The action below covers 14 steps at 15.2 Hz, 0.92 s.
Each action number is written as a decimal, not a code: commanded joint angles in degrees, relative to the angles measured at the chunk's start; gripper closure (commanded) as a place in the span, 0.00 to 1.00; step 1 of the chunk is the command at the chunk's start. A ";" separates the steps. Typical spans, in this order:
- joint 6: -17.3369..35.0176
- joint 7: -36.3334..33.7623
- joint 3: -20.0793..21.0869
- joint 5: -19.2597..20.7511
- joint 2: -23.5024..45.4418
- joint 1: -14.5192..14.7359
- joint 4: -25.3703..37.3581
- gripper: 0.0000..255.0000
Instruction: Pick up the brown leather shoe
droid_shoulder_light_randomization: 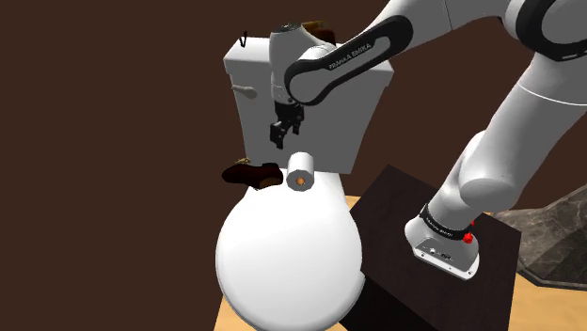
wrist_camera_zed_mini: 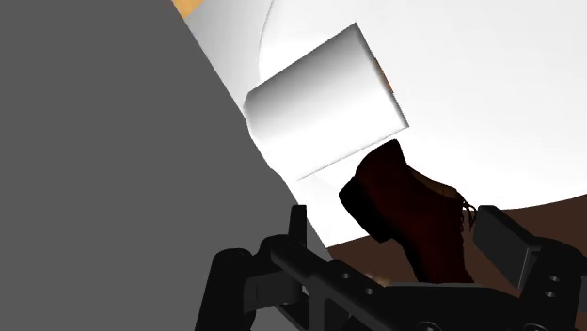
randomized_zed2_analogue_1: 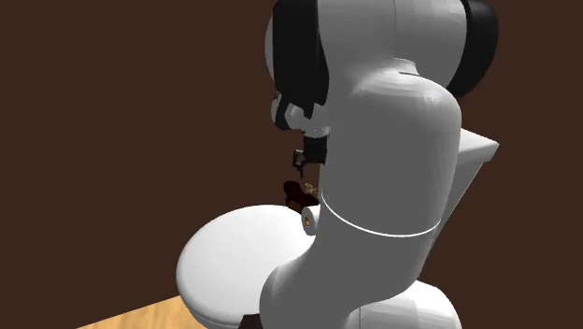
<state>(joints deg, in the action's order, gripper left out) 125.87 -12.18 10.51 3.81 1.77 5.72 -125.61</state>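
Dark reddish-brown laced shoe (wrist_camera_zed_mini: pixel 400 202) beside a white roll (wrist_camera_zed_mini: pixel 325 108) on the toilet lid (wrist_camera_zed_mini: pixel 489 94), jaws apart, empty, above it.

Dark brown wall (droid_shoulder_light_randomization: pixel 94 113) behind a white toilet (droid_shoulder_light_randomization: pixel 282 268), lid closed, tank (droid_shoulder_light_randomization: pixel 362 132) against it. Light wooden floor (randomized_zed2_analogue_1: pixel 131 316) underneath, showing at the edges.

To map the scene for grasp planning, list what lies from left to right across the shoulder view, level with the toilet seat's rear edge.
Brown shoe → white paper roll → dark box stand.
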 commanded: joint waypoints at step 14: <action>7.31 -5.51 0.25 6.47 31.76 5.91 25.40 0.00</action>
<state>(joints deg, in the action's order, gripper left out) 132.72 -17.54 10.91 9.93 31.43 11.26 -101.95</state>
